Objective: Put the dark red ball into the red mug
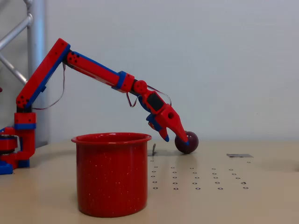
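In the fixed view the dark red ball (190,140) rests on the table, right of centre and well behind the red mug (112,175). The speckled mug stands upright at the front left, and only a strip of its inner wall shows. My red-and-blue gripper (176,141) reaches down to the ball's left side with its jaws apart. The longer finger (182,133) lies against the ball and covers part of it. The shorter blue-tipped finger (164,136) hangs free to the left, above the table. The ball is not clamped.
The arm's base (18,149) stands at the far left beside a metal frame (35,56). A grid of small ring marks (196,179) covers the table right of the mug. A flat grey tag (239,155) lies at the right.
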You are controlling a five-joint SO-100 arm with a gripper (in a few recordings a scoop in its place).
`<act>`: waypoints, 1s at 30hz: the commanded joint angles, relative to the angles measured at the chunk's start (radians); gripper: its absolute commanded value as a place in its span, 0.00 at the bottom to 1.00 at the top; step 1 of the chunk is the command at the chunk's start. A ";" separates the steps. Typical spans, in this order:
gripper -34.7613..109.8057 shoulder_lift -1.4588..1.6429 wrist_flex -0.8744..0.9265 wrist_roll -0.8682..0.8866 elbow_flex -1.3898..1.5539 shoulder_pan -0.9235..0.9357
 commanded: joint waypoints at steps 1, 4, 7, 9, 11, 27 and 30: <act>0.53 0.046 0.003 0.009 -0.107 0.002; 0.53 0.035 0.003 0.011 -0.137 -0.002; 0.53 0.028 0.003 0.011 -0.160 -0.003; 0.53 0.026 0.003 0.006 -0.166 -0.003; 0.53 0.021 0.003 0.002 -0.173 -0.005; 0.48 -0.057 0.057 -0.029 -0.304 -0.012; 0.48 -0.063 0.074 -0.031 -0.316 -0.011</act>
